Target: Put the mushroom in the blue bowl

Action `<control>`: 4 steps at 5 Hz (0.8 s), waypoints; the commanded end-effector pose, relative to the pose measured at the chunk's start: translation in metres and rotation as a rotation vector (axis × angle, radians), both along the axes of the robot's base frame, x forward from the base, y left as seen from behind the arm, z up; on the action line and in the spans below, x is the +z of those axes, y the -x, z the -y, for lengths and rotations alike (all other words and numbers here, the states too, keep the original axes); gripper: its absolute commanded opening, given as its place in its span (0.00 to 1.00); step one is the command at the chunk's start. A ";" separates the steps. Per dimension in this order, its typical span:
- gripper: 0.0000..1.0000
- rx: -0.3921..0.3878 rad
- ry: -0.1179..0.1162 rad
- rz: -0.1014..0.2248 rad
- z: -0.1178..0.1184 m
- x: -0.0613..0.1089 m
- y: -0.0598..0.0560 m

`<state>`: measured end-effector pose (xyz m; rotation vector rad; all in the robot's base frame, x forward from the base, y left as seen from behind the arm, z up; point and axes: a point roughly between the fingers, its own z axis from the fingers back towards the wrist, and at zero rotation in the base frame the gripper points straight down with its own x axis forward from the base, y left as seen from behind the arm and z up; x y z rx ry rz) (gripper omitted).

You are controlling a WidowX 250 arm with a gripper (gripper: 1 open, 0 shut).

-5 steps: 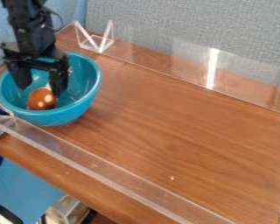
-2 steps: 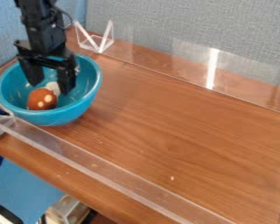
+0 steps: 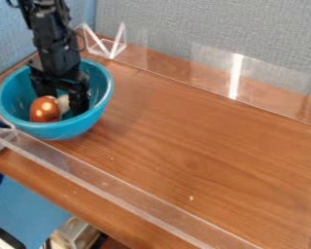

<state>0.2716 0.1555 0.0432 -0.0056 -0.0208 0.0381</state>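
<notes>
The blue bowl sits near the left end of the brown desk, just beside the clear barrier along its front edge. Inside the bowl lies the mushroom, its orange-brown cap toward the front and left. The black hand reaches down into the bowl from above, its fingers apart; they seem to be close by the mushroom's pale stem, though the dark shapes overlap there and contact is hard to judge.

No writing, brand, number or sign can be read anywhere in the frame. The same goes for every label.
</notes>
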 end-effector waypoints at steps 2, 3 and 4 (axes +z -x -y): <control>1.00 -0.006 -0.023 0.057 -0.011 0.038 0.003; 1.00 -0.062 -0.021 0.073 -0.003 0.050 -0.004; 1.00 -0.118 -0.018 0.078 0.005 0.057 -0.010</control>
